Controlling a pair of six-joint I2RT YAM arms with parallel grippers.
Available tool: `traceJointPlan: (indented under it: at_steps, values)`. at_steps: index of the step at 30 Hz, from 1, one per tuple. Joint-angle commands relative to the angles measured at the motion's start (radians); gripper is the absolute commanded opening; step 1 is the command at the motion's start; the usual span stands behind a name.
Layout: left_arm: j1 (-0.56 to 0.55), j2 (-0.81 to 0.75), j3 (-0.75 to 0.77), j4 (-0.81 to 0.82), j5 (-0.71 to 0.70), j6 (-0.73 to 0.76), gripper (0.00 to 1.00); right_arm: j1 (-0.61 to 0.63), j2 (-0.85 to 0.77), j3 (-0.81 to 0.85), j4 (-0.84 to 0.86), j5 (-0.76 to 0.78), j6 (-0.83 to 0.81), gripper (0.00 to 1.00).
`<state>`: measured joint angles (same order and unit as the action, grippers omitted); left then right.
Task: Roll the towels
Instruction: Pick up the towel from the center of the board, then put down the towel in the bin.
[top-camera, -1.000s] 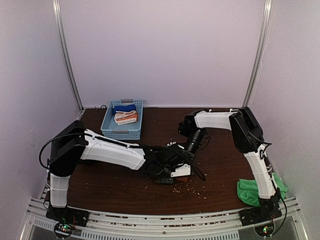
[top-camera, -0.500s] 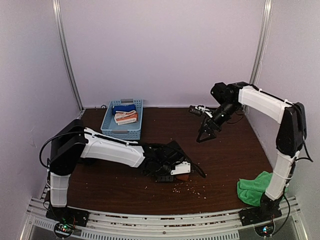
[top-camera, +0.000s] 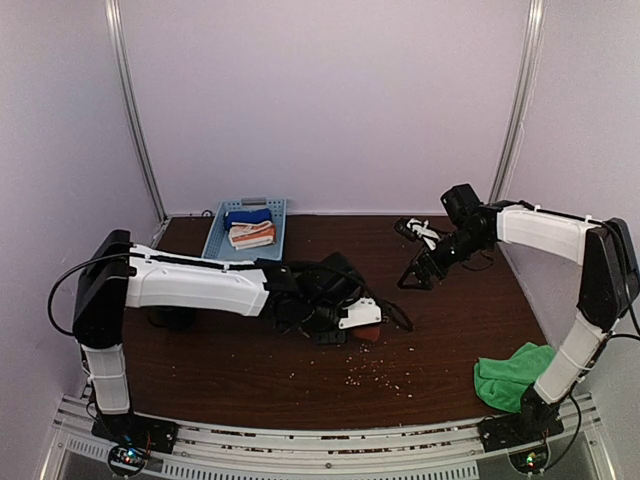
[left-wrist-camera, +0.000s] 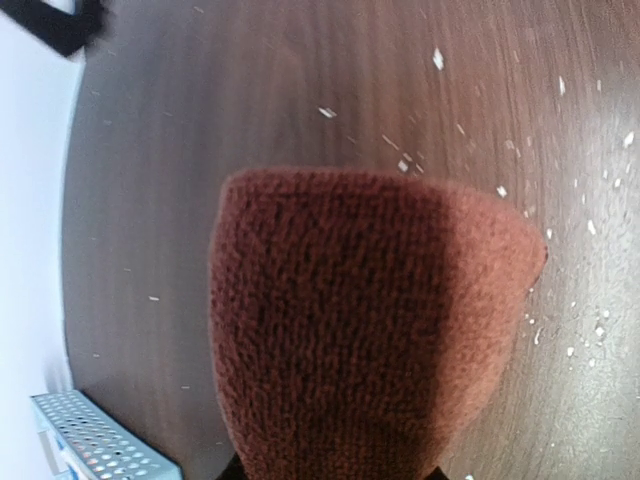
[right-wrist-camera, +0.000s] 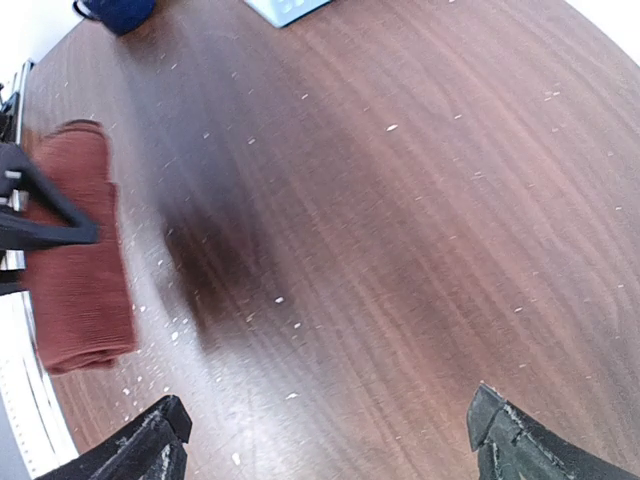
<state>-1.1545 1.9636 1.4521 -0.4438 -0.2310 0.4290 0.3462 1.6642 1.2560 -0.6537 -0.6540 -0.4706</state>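
Left wrist view: my left end effector (top-camera: 354, 324) pinches the rolled rust towel (left-wrist-camera: 370, 320) so it cannot unroll. My right end effector (right-wrist-camera: 325, 435) hangs wide open, empty. The green towel (top-camera: 508, 375) lies at the tabletop (top-camera: 250, 380) corner.

Two towels are counted: one rust towel (left-wrist-camera: 360, 320) near the middle and one green towel (top-camera: 508, 376) at the near right. One basket (top-camera: 240, 266) is seen far left, in which two cloths are counted: one blue cloth (top-camera: 247, 216) and one striped cloth (top-camera: 251, 236).
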Motion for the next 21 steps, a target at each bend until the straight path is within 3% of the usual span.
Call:
traceJointPlan:
  at_steps: [1,10,16,21]
  values:
    - [0.019,-0.098,0.039,-0.003,-0.026,0.019,0.0,-0.026,-0.004,-0.012,0.07,0.013,0.024,1.0]
    - [0.129,-0.243,0.001,-0.015,-0.13,0.073,0.0,-0.044,0.001,-0.016,0.056,-0.027,0.012,1.0]
    - [0.279,-0.345,-0.093,0.093,-0.192,0.176,0.0,-0.047,0.005,-0.016,0.041,-0.042,-0.003,1.0]
    - [0.458,-0.338,-0.099,0.151,-0.14,0.242,0.0,-0.047,0.003,-0.014,0.022,-0.074,-0.021,1.0]
